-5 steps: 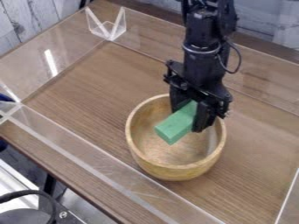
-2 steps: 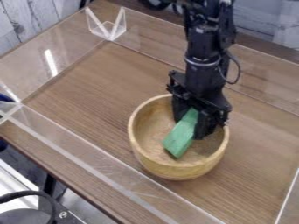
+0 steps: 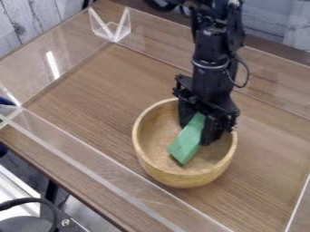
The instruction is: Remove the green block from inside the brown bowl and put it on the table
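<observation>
- One step is in hand, by my reading: the placing. Your tool [image 3: 206, 116] is shut on the upper end of the green block [image 3: 188, 141], low inside the brown bowl [image 3: 182, 141].
- The block is tilted, its lower end down on the bowl's speckled floor, its upper end between the jaws.
- Next, you need to open the jaws and release the block in the bowl.
- Watch the block's free end; I judge it could catch the wall and drag the bowl.
- Your arm stands upright over the bowl's far side, tool pointing straight down.
</observation>
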`<state>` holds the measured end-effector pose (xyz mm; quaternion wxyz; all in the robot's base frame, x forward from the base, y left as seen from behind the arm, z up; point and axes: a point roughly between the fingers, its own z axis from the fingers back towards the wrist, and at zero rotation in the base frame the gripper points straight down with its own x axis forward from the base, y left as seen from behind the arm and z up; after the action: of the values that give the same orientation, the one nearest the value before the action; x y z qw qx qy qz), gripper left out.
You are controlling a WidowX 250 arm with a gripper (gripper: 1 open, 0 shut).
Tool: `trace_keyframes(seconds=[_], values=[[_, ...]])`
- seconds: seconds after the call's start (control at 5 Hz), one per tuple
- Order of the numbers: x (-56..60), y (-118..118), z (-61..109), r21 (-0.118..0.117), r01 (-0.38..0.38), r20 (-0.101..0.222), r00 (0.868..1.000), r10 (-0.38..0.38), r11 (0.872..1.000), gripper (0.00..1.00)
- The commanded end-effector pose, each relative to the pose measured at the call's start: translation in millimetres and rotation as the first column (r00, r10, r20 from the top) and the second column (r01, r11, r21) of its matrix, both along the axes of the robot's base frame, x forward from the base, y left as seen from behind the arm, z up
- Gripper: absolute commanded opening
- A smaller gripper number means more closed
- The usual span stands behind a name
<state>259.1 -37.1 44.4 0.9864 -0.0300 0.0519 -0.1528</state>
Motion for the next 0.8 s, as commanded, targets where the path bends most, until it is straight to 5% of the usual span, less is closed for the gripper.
trace_keyframes(seconds=[0.0, 0.6], values=[[10.0, 3.4, 4.6, 0.002, -0.01, 0.037, 0.999, 0.01, 1.0, 0.0], [12.7, 8.0, 1.1, 0.006, -0.019, 0.032, 0.999, 0.019, 1.0, 0.0]])
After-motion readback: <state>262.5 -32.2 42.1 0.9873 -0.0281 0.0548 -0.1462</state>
